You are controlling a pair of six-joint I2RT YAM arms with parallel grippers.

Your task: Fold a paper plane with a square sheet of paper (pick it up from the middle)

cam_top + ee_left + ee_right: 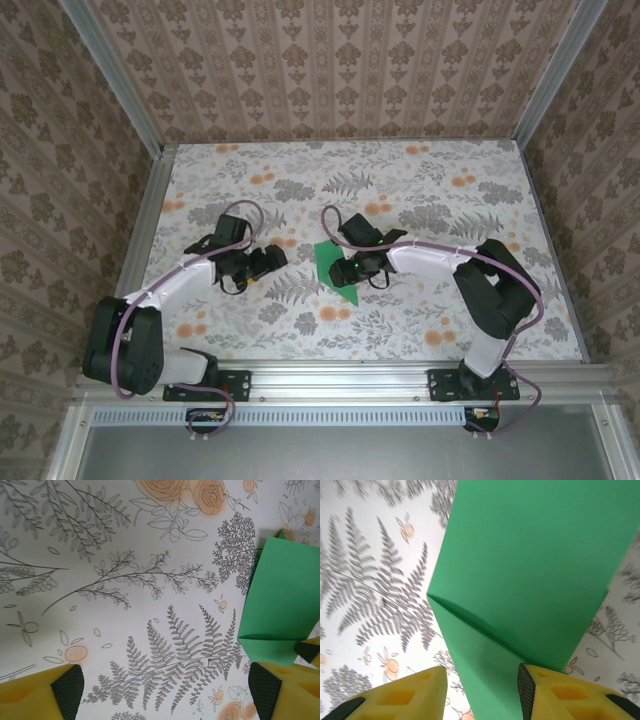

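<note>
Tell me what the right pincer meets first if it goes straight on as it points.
The right pincer would first meet the green paper, probably near its fold; the gap is hard to judge.

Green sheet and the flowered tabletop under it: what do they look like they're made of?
The bright green folded sheet looks like thin matte paper: flat even colour, no glare, and a sharp crease line. The flowered tabletop looks like a smooth printed covering, paper or vinyl; the pictures cannot settle which.
</note>
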